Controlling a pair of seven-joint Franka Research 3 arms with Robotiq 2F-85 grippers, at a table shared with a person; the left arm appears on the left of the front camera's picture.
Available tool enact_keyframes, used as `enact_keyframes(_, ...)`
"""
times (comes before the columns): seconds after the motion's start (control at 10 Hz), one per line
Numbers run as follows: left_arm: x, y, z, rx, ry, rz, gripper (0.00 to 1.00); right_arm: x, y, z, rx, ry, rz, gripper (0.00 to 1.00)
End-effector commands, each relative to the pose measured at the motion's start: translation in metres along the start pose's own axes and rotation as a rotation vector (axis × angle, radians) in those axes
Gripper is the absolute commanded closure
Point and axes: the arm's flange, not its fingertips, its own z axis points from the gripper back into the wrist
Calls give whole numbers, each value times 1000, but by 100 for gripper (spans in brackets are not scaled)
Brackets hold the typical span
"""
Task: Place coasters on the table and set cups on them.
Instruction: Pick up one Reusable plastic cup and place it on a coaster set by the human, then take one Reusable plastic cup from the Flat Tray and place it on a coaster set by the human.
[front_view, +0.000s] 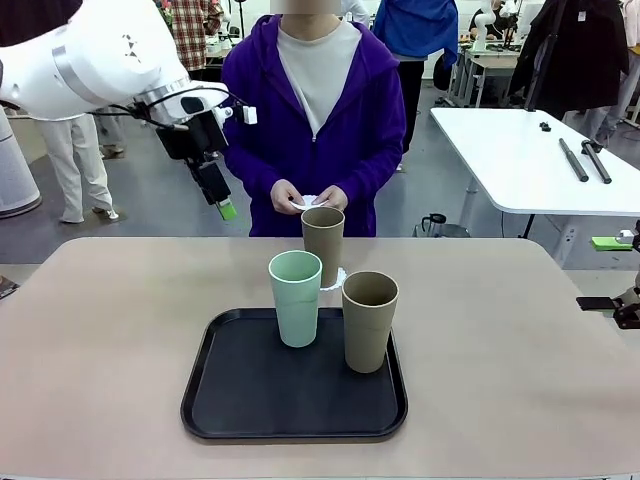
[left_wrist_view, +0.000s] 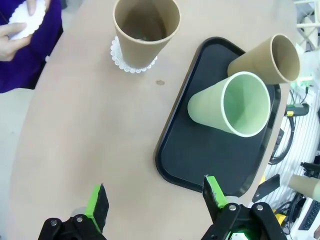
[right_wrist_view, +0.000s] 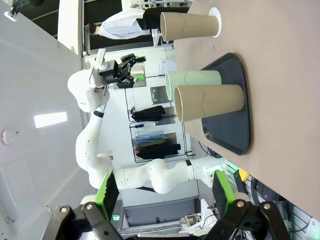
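Hovering high at left with the left gripper (front_view: 226, 208), fingers apart, empty. Noting the mint cup (front_view: 296, 298) on the black tray (front_view: 250, 400), one tan cup (front_view: 322, 243) beyond it on a coaster (left_wrist_view: 120, 61) on the table (front_view: 100, 330), a second tan cup (front_view: 369, 322) on the tray's right. Judging them light, stiff, slightly slick: pinching across the wall near the rim. Idling at far right with the right gripper (right_wrist_view: 165, 192), likewise apart.

Two tan cups (front_view: 370, 325), one green cup (front_view: 296, 300), one tray (front_view: 250, 400).
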Motion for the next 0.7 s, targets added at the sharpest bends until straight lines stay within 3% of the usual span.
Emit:
enact_keyframes(0.0,-4,7,-11,-24,3,-12,0,0,1,0,0,-2,-12,0)
enact_keyframes(0.6,-4,7,-11,-24,3,-12,0,0,1,0,0,-2,-12,0)
